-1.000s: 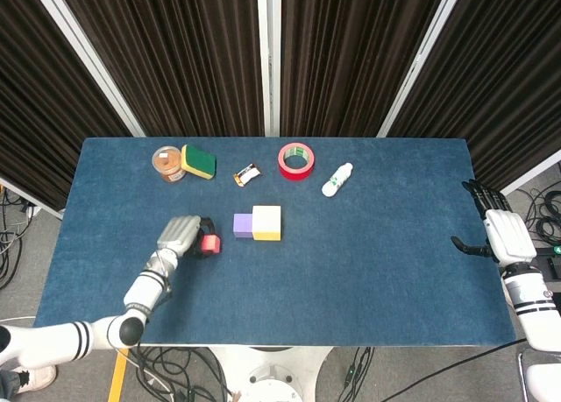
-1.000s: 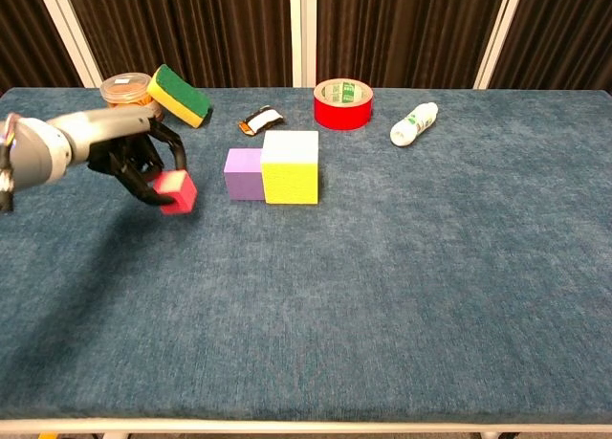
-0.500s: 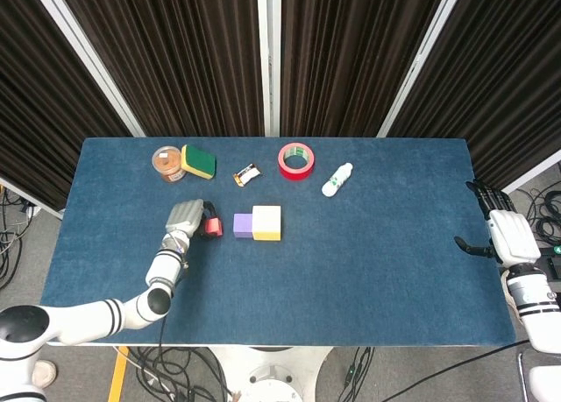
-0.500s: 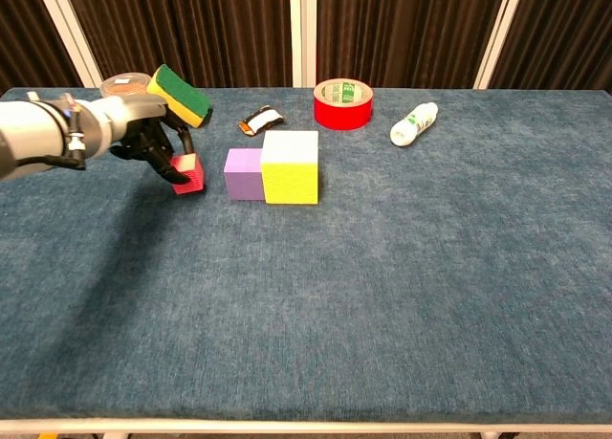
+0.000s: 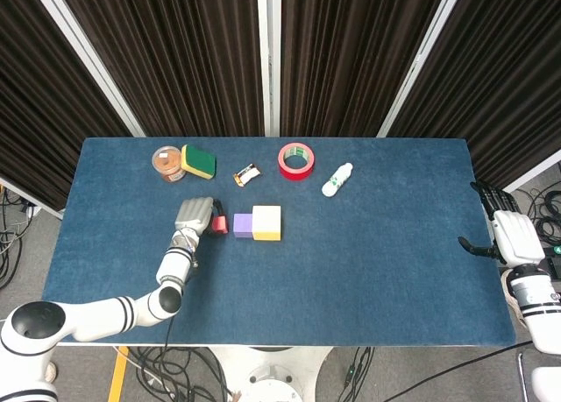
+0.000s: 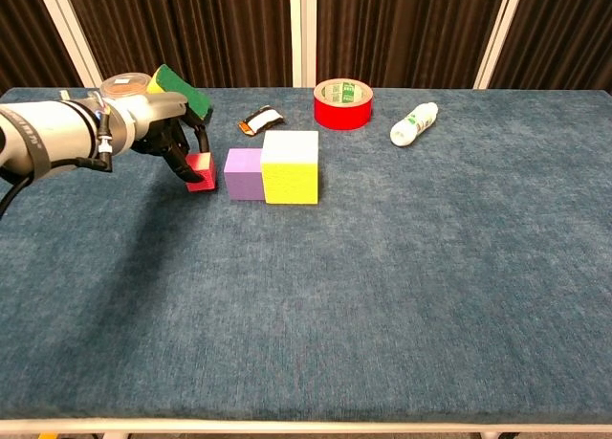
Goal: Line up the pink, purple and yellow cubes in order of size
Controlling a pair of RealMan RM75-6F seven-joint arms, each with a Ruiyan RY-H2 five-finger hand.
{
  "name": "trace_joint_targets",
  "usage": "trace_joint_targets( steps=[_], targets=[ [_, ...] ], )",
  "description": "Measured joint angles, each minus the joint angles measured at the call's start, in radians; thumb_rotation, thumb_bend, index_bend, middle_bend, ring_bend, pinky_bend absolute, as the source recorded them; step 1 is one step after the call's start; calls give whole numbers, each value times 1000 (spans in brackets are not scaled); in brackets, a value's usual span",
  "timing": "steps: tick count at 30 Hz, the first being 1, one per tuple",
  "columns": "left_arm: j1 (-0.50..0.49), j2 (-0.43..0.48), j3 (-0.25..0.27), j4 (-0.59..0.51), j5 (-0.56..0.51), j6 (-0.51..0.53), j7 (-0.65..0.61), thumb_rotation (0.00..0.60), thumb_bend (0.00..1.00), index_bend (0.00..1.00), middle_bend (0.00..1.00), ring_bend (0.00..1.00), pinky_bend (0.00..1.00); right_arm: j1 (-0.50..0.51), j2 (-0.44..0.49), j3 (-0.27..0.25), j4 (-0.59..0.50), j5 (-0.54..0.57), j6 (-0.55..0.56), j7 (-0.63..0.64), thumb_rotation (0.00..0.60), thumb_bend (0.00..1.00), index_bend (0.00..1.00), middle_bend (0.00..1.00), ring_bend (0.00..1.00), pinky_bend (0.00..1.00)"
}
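We note the left hand (image 6: pixel 170 139) gripping the pink cube (image 6: pixel 202 171), which sits just left of the purple cube (image 6: pixel 243 173); whether they touch we cannot tell. Purple cube touches the yellow cube (image 6: pixel 290 168) on its right. Right hand (image 5: pixel 507 236) at the table's right edge (image 5: pixel 478 244), fingers spread, holding nothing.

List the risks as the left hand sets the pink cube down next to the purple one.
1. The left hand holds the pink cube very close to the purple cube; a nudge might shift it and the touching yellow cube.
2. Fingers wrap the pink cube, so releasing may drag it out of line.
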Motion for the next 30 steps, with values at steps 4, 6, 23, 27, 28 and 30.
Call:
trace_joint_targets(
  steps=[4,6,23,27,28,30],
  targets=[
    [-3,-3,-4,5,-1,-7,2,600,288,546,915,916,1000,-1,0,0,0,0,1,0,600,142,0,22,0,0],
    [-4,-6,-3,5,2,-8,5,600,288,543,915,915,1000,-2,1,0,0,0,2,-1,600,142,0,22,0,0],
    [-16,-33,-6,36,-5,-5,29,600,289,509,909,915,1000,-8,5,0,3,3,2,3,600,143,0,22,0,0],
    [-16,-35,-4,36,-6,-9,35,600,288,502,908,915,1000,-8,5,0,3,3,1,4,600,145,0,22,0,0],
    [-16,-36,-5,36,-8,-11,35,600,289,501,908,915,1000,-8,5,0,3,3,1,4,600,145,0,22,0,0],
    [-16,-37,-5,35,-12,-16,35,600,288,499,908,915,1000,-8,4,0,3,3,0,6,600,145,0,22,0,0]
  ],
)
